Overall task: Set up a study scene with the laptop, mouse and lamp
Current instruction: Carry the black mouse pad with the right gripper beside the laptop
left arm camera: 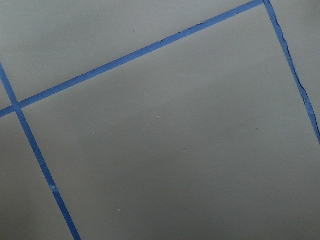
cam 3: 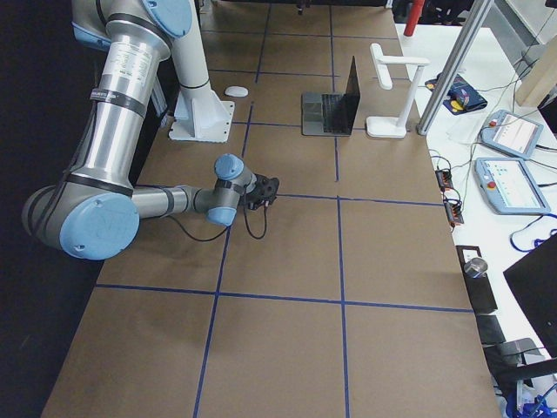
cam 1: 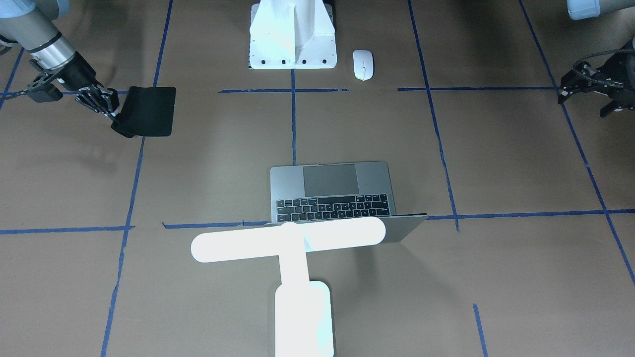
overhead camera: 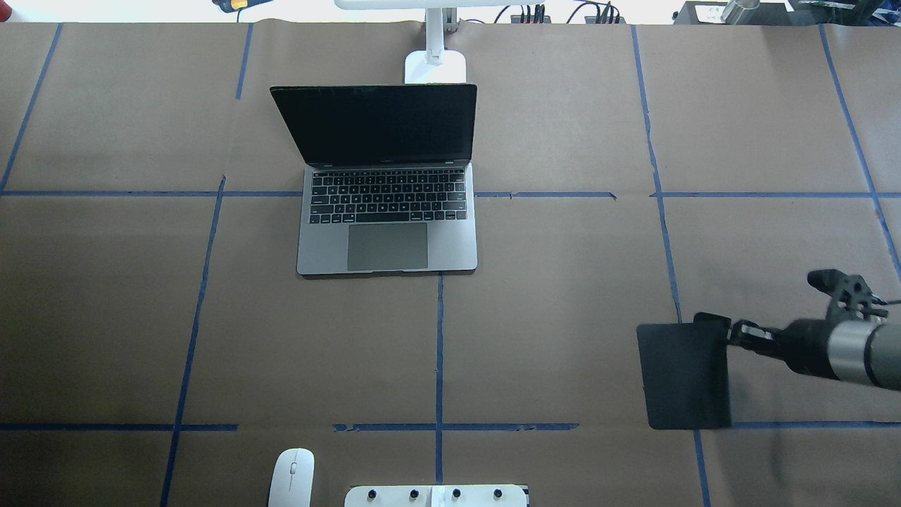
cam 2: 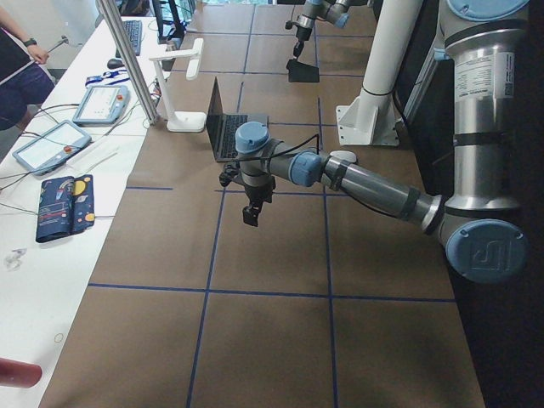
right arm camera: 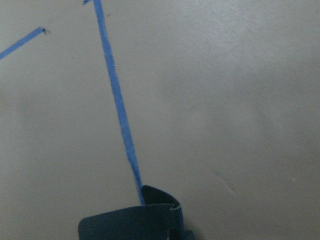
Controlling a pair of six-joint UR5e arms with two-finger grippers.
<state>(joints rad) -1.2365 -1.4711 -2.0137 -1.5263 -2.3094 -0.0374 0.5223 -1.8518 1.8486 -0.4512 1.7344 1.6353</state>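
Note:
The open grey laptop [cam 1: 330,193] [overhead camera: 387,232] stands mid-table, its dark screen upright. The glowing white lamp [cam 1: 292,243] [overhead camera: 435,67] stands just behind its screen. The white mouse [cam 1: 363,64] [overhead camera: 291,479] lies beside the robot's pedestal, apart from both grippers. My right gripper [cam 1: 113,115] [overhead camera: 732,331] is shut on the edge of a flat black mat [cam 1: 151,111] [overhead camera: 686,377], whose pinched edge curls up in the right wrist view [right arm camera: 135,220]. My left gripper [cam 1: 595,96] [cam 2: 251,212] hovers over bare table, looks open and holds nothing.
The white bolted pedestal [cam 1: 292,39] [overhead camera: 436,496] stands at the robot's side, between the arms. Blue tape lines [left arm camera: 150,50] divide the brown table cover into squares. Tablets and cables lie on a white bench [cam 2: 68,144] beyond the table's far edge.

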